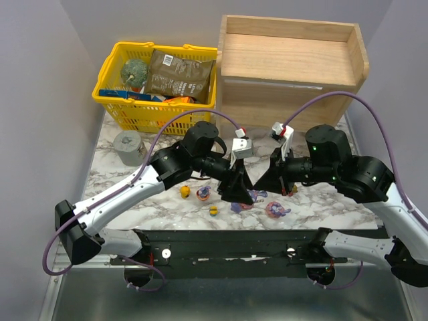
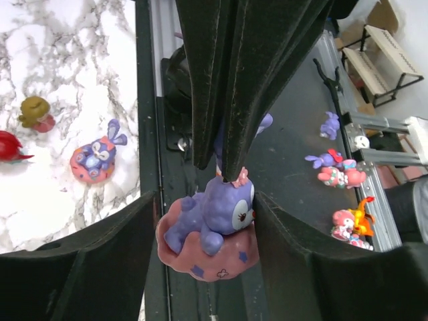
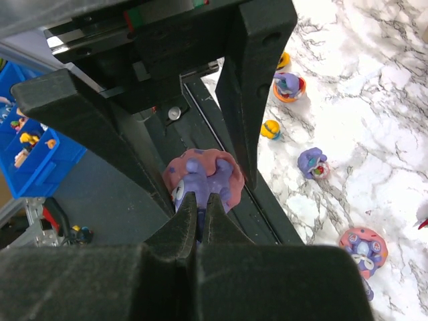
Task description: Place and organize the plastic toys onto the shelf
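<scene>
A purple bunny on a pink base (image 2: 214,224) hangs above the black base rail. My right gripper (image 3: 200,204) is shut on its ears and reaches down into the left wrist view. My left gripper (image 2: 207,234) is open around the bunny, one finger (image 2: 80,267) beside the base and the other close against its face. The two grippers, left (image 1: 238,192) and right (image 1: 269,180), meet at mid-table. Other plastic toys lie on the marble: a bunny on a pink base (image 1: 276,210), a purple one (image 1: 241,206), yellow ones (image 1: 184,192). The wooden shelf (image 1: 294,67) stands at the back right.
A yellow basket (image 1: 134,100) with packets and a green ball sits at the back left. A grey cylinder (image 1: 128,147) stands in front of it. The black base rail (image 1: 227,244) runs along the near edge. Purple cables arch over both arms.
</scene>
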Tool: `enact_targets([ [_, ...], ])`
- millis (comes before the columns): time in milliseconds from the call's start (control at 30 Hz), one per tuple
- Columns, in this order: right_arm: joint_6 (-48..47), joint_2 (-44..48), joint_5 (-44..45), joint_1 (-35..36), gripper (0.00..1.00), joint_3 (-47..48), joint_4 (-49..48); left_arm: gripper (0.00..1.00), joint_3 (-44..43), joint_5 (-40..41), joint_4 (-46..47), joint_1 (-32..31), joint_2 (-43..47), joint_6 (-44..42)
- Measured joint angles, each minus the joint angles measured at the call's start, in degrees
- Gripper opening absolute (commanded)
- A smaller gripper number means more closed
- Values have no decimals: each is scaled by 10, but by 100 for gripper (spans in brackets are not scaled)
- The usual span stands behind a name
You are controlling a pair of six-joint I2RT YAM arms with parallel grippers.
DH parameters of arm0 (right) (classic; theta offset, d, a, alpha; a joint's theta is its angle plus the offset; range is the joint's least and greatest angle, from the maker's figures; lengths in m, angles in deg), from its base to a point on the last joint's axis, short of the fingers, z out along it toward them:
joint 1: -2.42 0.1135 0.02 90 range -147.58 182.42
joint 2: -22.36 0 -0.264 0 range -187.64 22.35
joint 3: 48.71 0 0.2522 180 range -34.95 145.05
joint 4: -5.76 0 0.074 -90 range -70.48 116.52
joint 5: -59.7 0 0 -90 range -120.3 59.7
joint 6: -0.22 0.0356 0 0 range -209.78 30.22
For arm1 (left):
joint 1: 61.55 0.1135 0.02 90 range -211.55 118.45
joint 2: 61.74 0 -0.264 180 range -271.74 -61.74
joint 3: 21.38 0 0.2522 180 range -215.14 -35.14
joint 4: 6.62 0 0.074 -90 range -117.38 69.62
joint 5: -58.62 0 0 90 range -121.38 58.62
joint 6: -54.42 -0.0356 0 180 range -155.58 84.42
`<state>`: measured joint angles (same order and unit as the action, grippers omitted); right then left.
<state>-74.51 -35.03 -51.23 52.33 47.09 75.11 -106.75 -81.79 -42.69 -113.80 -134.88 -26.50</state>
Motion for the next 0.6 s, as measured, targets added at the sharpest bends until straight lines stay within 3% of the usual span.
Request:
enact_targets([
  [100, -3, 4, -4, 0, 1, -2, -3, 48, -1, -22, 2, 0, -3, 2],
  [333, -5, 7, -7, -1, 1, -9, -3, 1, -4, -53, 2, -2, -5, 6],
  [533, -2, 9, 2, -1, 1, -9, -4, 0, -4, -37, 5, -3, -3, 13],
  [600, 1, 11, 8, -1, 10, -9, -7, 0, -3, -28, 10, -3, 0, 17],
])
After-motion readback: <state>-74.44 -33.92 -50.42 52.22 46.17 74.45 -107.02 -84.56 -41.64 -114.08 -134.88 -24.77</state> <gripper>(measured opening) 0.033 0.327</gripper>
